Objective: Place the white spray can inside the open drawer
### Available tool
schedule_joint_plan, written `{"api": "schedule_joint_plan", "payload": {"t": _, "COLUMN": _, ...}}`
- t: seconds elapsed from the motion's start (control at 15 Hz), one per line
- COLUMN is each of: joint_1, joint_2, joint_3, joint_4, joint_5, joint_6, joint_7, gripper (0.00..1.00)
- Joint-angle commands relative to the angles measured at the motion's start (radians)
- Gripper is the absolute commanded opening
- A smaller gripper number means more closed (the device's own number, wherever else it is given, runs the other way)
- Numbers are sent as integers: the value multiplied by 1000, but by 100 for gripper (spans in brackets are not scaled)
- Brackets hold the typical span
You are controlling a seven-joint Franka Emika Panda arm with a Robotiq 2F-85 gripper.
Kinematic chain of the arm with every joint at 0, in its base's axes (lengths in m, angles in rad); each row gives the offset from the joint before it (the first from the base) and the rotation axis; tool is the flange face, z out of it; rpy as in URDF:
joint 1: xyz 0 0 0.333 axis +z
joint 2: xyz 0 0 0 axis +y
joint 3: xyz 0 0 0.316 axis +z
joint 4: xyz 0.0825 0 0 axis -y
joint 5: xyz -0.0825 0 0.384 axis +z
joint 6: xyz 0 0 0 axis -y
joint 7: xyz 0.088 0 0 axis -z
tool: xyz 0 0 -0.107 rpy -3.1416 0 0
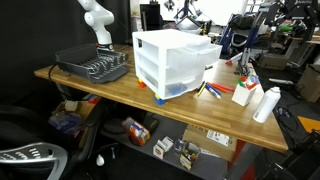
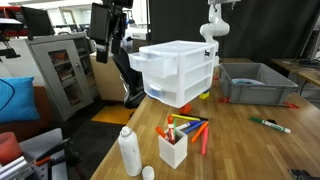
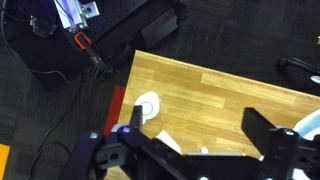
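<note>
The white spray can (image 1: 265,103) stands upright near the table's end, also in the other exterior view (image 2: 129,150). In the wrist view it shows from above as a white round shape (image 3: 148,105) by the table edge. The white drawer unit (image 1: 172,62) stands mid-table, and its top drawer (image 2: 152,60) is pulled out. My gripper (image 3: 195,130) is open and empty, high above the table, with the can beyond its left finger. The white arm (image 2: 212,25) and a black arm show in the exterior views.
A white carton (image 1: 243,92) holding markers (image 2: 173,148) stands next to the can, with a small white cap (image 2: 148,172) and loose markers (image 2: 200,130) nearby. A grey dish rack (image 1: 92,66) sits beside the drawer unit. Chairs and boxes surround the table.
</note>
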Motion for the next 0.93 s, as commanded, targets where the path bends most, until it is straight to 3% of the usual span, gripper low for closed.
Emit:
{"api": "schedule_joint_plan", "payload": {"t": 0.0, "joint_1": -39, "joint_2": 44, "joint_3": -23, "joint_4": 2, "joint_5": 67, "joint_6": 1, "joint_7": 39, "gripper": 100}}
{"api": "schedule_joint_plan", "payload": {"t": 0.4, "joint_1": -122, "joint_2": 178, "joint_3": -125, "joint_4": -72, "joint_5": 205, "joint_6": 135, "joint_7": 86, "gripper": 100}}
{"api": "schedule_joint_plan", "payload": {"t": 0.8, "joint_1": -138, "joint_2": 352, "joint_3": -170, "joint_4": -99, "joint_5": 380, "joint_6": 354, "joint_7": 130, "gripper": 100}}
{"api": "schedule_joint_plan", "payload": {"t": 0.87, "joint_1": -134, "joint_2": 328, "joint_3": -170, "joint_4": -98, "joint_5": 331, "joint_6": 313, "joint_7": 111, "gripper": 100}}
